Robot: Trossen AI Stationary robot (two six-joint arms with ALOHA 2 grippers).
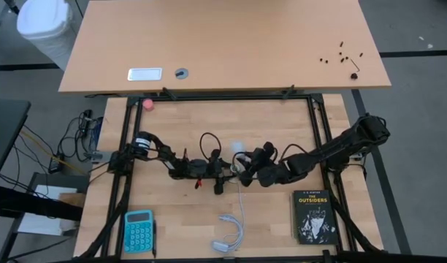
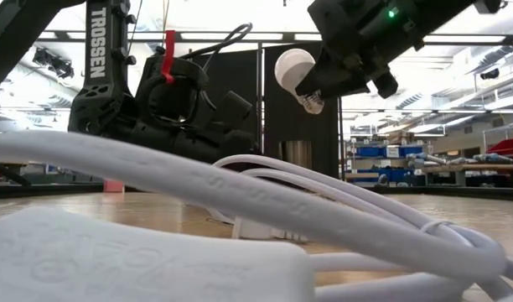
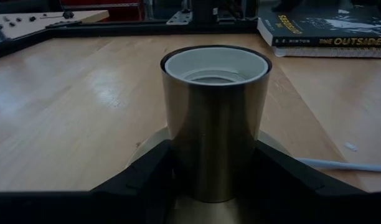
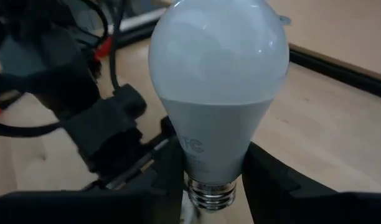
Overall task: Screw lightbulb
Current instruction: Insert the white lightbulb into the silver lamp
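The lightbulb (image 4: pixel 218 81), white with a grey screw base (image 4: pixel 209 194), hangs in the air in my right gripper (image 4: pixel 215 180). In the low view the lightbulb (image 2: pixel 295 74) is tilted, globe up and away from the gripper. A brass socket (image 3: pixel 215 124) with a white inner sleeve stands upright, open end up, on its round foot (image 3: pixel 145 142) on the table. My left gripper (image 3: pixel 215 174) is shut on it. From above, my two grippers (image 1: pixel 215 172) (image 1: pixel 247 165) meet at the table's middle, the lightbulb (image 1: pixel 238 148) just beyond them. My left gripper pinches the socket's brass barrel (image 3: pixel 178 162) low down between its two fingers (image 3: pixel 144 180), coming in nearly level from the table's left. The socket stays upright on the table. My right gripper pinches the lightbulb's narrow neck (image 4: pixel 206 155) just above the screw base, one finger (image 4: pixel 268 171) on each side. The lightbulb is lifted clear and tilted, its globe pointing away from the gripper.
A white cord with a plug (image 1: pixel 231 232) trails from the socket toward the near edge. A black book (image 1: pixel 313 216) lies near right, a blue calculator (image 1: pixel 139 230) near left, a pink ball (image 1: pixel 148 104) far left. Black frame rails (image 1: pixel 320 124) border the table.
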